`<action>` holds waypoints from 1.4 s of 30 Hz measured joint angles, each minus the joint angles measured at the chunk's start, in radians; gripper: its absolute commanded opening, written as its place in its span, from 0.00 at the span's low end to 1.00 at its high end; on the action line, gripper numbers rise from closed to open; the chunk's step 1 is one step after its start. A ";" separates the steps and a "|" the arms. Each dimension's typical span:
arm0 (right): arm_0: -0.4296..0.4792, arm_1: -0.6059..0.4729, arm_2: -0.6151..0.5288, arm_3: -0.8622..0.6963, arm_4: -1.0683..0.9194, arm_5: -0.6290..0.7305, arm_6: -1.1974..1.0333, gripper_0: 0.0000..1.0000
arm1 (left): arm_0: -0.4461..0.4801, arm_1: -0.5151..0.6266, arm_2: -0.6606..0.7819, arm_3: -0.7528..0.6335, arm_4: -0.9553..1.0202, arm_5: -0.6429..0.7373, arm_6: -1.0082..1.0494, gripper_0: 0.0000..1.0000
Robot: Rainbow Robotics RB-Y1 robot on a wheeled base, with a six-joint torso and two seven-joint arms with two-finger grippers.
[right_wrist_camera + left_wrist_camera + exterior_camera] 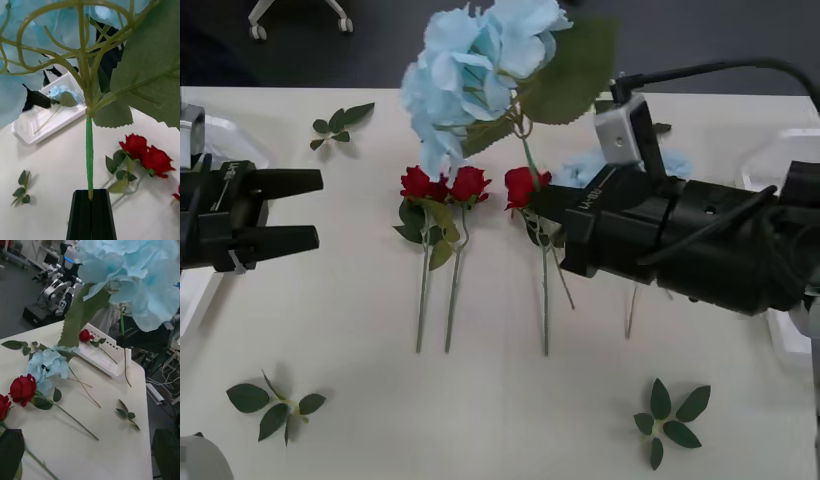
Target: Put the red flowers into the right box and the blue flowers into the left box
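a white table [500,420] seen from above, with two black robot arms reaching in from either side.

the right gripper [90,198] is above the middle of the table, a little right of centre. its two black fingers [80,213] are pressed flat together, and the green stem of a blue flower [480,70] is pinched in the seam between them at the very tip. the stem rises straight up out of the closed jaws to the big pale blue head, which is lifted clear of the table, with a broad green leaf [575,70] beside it.

the left gripper [315,210] hovers at the left edge of the table, apart from the flowers. its two black fingers are spread apart with nothing between them.

three red flowers [470,185] lie on the table in a loose row, heads toward the far side, stems pointing near. two lie close together at the centre, the third just to their right, partly under the right gripper. another blue flower [47,365] lies on the table on the right, behind the right arm.

the left box [48,112] sits at the table's left edge with a blue flower lying in it. the right box [101,356] sits at the right edge with a red flower [85,335] in it.

loose green leaf sprigs [670,420] lie scattered, near left, near right and far left.
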 measured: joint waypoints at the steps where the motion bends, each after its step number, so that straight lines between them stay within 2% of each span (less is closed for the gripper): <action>1: -0.006 -0.013 0.033 0.010 -0.002 -0.053 0.000 0.00 | -0.012 -0.006 0.000 0.028 -0.006 0.000 -0.024 1.00; 5: -0.043 -0.118 0.233 0.082 -0.011 -0.335 0.000 0.00 | -0.060 -0.011 0.000 0.120 -0.014 0.000 -0.068 1.00; 9: -0.107 -0.196 0.400 0.173 -0.011 -0.469 0.001 0.00 | -0.082 -0.011 -0.014 0.161 -0.014 0.000 -0.079 1.00; 12: -0.156 -0.209 0.451 0.230 -0.005 -0.491 0.001 0.00 | -0.083 -0.013 -0.042 0.164 -0.016 0.000 -0.079 1.00; 20: -0.254 -0.208 0.515 0.321 0.001 -0.623 0.001 0.00 | -0.082 -0.049 -0.061 0.164 -0.032 0.000 -0.080 1.00; 27: -0.281 -0.208 0.525 0.328 -0.022 -0.647 0.001 0.00 | -0.047 -0.049 -0.106 0.164 -0.032 0.000 -0.081 1.00; 32: -0.311 -0.208 0.525 0.328 -0.085 -0.725 0.001 0.00 | -0.028 -0.049 -0.136 0.165 -0.032 0.000 -0.137 1.00; 42: -0.357 -0.208 0.533 0.328 -0.101 -0.737 0.001 0.00 | -0.026 -0.073 -0.145 0.165 -0.034 0.000 -0.169 1.00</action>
